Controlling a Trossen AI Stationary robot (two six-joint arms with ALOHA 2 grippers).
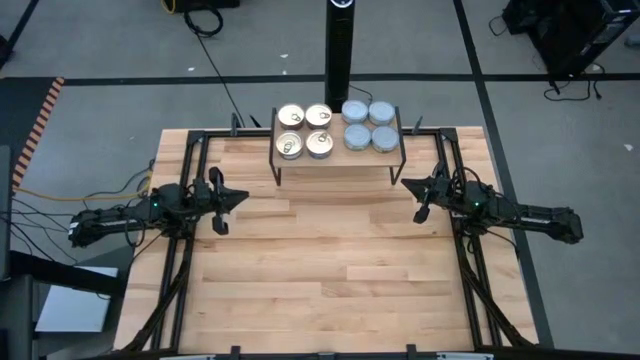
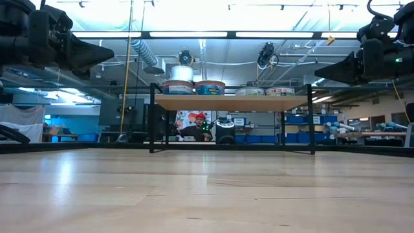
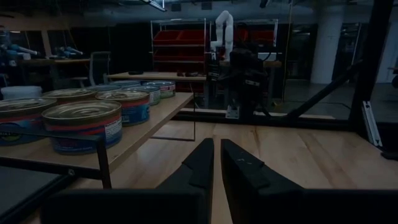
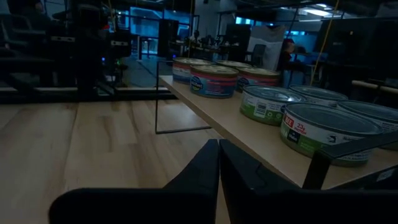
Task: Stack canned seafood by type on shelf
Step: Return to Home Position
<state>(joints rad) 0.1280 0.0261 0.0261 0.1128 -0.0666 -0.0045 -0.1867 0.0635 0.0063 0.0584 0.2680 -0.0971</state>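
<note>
A pale plank tabletop framed in black rails fills the high view, its near half bare. Partway back, the left gripper hangs above the boards on the left side and the right gripper on the right, both pointing inward and well apart. In each wrist view the dark fingers sit almost together with only a thin slit between them, and they hold nothing. Between the grippers and a little farther back, the shelf stands at the table's far edge on thin black legs. All eight tins rest on it in one layer. The four gold-lidded tins form a square on its left half, and the four blue-grey-lidded tins form a square on its right half. The nearest of the grey-lidded ones show green labels. Just beyond the table rises a black post, and cables trail over the grey floor. In the low view a person sits in the lit workshop, seen beneath the shelf board.
</note>
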